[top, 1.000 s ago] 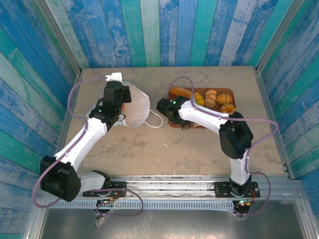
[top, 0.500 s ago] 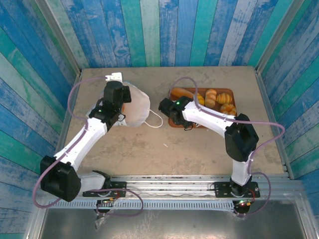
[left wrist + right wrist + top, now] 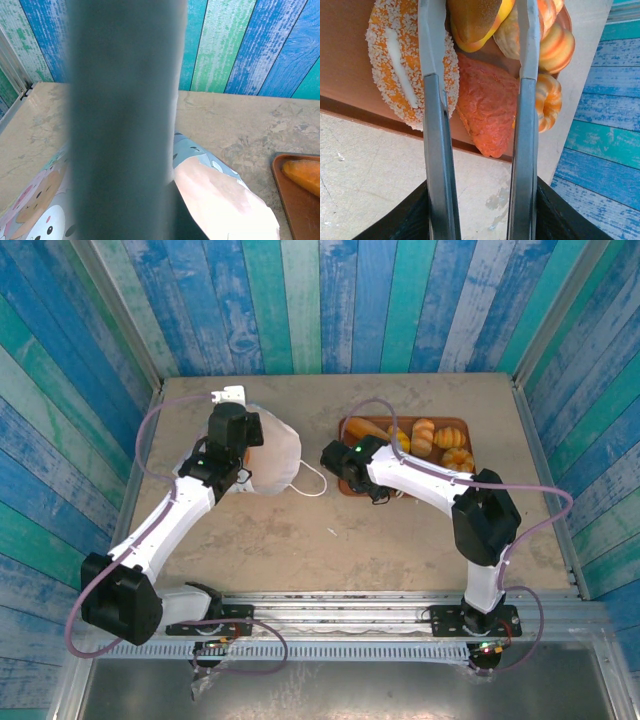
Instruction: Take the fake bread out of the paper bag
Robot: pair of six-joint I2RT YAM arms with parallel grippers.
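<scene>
The white paper bag (image 3: 278,455) lies at the table's left, its cord handle (image 3: 312,483) trailing to the right. My left gripper (image 3: 250,435) is shut on the bag's upper edge. In the left wrist view a blurred finger (image 3: 125,125) hides the middle, with the bag's printed paper (image 3: 220,195) beside it. Several pieces of fake bread (image 3: 425,435) lie on the brown tray (image 3: 465,422). My right gripper (image 3: 358,478) hovers open over the tray's near-left corner. Under it lie a seeded orange loaf (image 3: 402,65), a rough orange loaf (image 3: 487,115) and ridged buns (image 3: 555,47).
The tray (image 3: 350,75) sits right of centre, its near rim crossing under my right fingers (image 3: 437,150). Bare tan tabletop (image 3: 330,540) stretches between the bag and the arm bases. Blue plank walls (image 3: 320,300) close in the back and sides.
The right gripper's jaws have spread apart and the arm has shifted slightly right over the tray. The left arm and the bag have not moved.
</scene>
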